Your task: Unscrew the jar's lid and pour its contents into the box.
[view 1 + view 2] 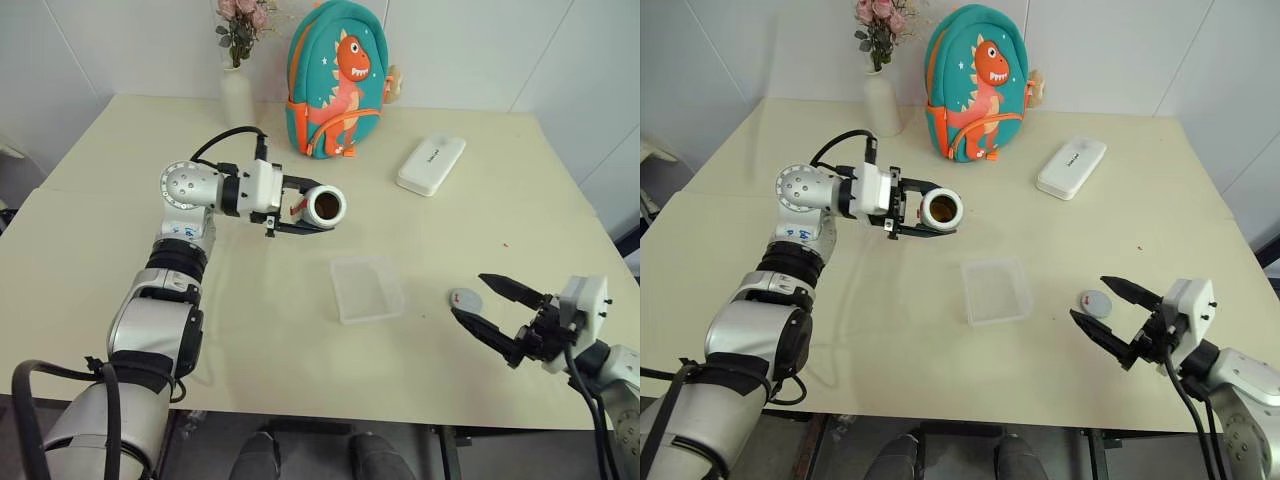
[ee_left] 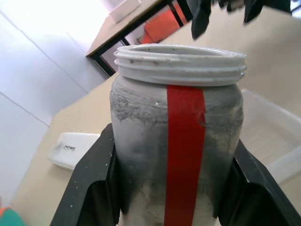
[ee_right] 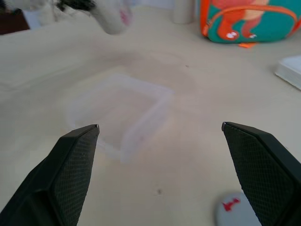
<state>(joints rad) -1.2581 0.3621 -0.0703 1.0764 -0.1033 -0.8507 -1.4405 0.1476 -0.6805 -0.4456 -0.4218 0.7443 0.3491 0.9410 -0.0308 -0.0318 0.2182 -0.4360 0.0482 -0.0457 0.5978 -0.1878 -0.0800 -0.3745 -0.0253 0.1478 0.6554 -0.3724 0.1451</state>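
Cream table (image 1: 120,230), white wall, dinosaur backpack (image 1: 338,80)

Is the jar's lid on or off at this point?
Off. The jar in the left gripper shows an open mouth; the lid lies on the table.

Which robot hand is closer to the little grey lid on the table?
Right. The open right gripper is just beside the lid; the left gripper holds the jar up beyond the clear box.
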